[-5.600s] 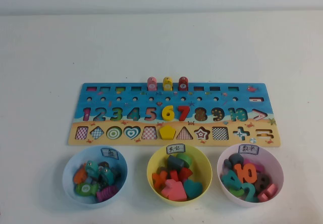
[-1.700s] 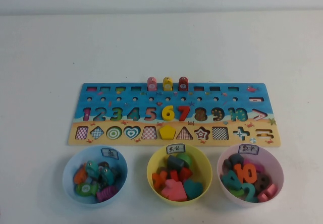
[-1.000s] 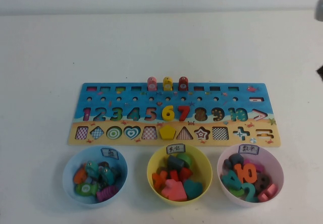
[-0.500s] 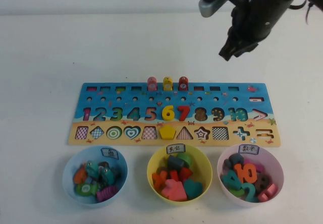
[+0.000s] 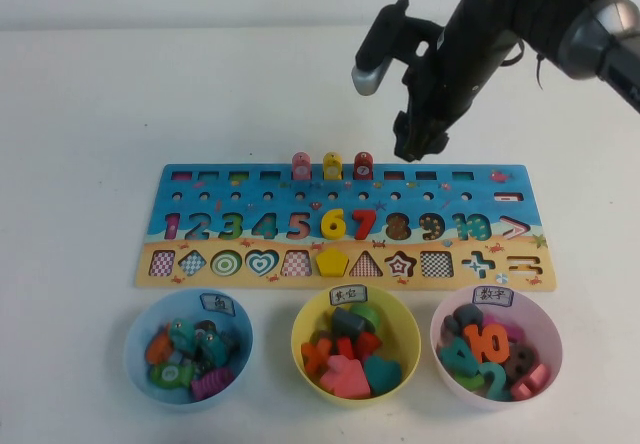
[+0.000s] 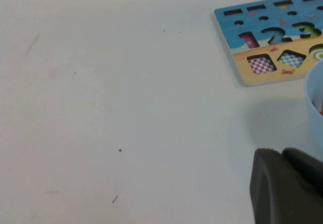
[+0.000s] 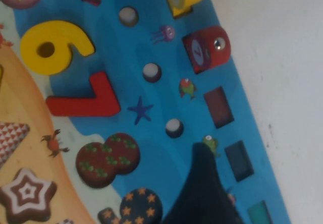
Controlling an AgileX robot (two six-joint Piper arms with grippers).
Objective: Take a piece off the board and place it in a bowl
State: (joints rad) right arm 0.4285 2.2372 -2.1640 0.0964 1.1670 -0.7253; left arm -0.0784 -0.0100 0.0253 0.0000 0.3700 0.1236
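Observation:
The red piece (image 5: 363, 167) stands upright in the far row of the long board (image 5: 290, 199), beside a pink and a yellow peg. My right gripper (image 5: 415, 144) hangs over the board's far edge, a little to the right of the piece and not touching it. In the right wrist view the piece (image 7: 207, 49) stands ahead of the gripper's dark tip (image 7: 202, 183), above the blue board (image 7: 126, 133). The light blue bowl (image 5: 135, 339) sits at the near left, filled with small blocks. My left gripper (image 6: 285, 183) is shut and holds nothing, over bare table near the board's corner (image 6: 267, 22) and the bowl's rim (image 6: 315, 98).
A pink peg (image 5: 301, 167) and a yellow peg (image 5: 332, 167) stand left of the red piece. A yellow bowl (image 5: 300, 339) and a pink bowl (image 5: 440, 324), both full of blocks, sit in front of the board. A raised yellow 6 (image 5: 333, 224) and red 7 (image 5: 363, 224) lie mid-board.
The right arm has swung in from the upper right, moving left and down to the board's far edge near the red piece. Board, pieces and bowls have not moved.

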